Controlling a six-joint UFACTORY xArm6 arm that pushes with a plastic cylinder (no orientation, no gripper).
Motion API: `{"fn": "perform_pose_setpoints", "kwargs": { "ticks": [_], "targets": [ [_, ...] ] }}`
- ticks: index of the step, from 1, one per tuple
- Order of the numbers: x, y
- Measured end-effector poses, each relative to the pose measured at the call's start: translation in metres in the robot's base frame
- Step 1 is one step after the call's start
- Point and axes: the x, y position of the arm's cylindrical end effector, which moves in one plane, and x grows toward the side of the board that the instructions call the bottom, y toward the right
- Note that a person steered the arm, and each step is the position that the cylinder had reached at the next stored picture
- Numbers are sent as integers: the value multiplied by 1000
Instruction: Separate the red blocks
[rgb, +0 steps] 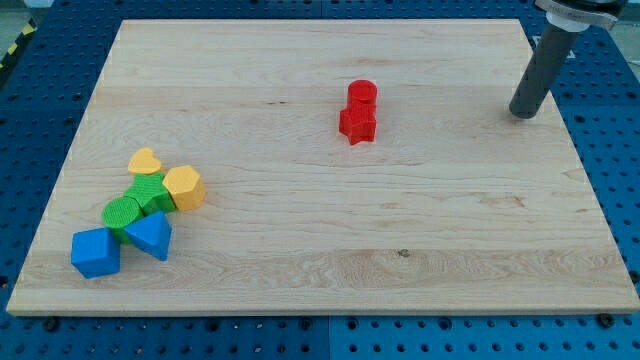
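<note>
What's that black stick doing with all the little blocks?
That dark rod is a robot arm's pusher. My tip rests on the wooden board near the view's top right, not touching any block. Its job is to push apart the red cylinder block and the red star-shaped block, which are touching near the middle. The yellow, green and blue blocks sit bunched at the view's lower left.

You're looking at a lab bench: wooden board (320, 250) on a blue perforated table (40, 110).
</note>
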Motion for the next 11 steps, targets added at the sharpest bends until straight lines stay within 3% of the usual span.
{"fn": "perform_pose_setpoints", "kwargs": {
  "ticks": [3, 8, 11],
  "targets": [
    [2, -162],
    [3, -201],
    [3, -160]
  ]
}}
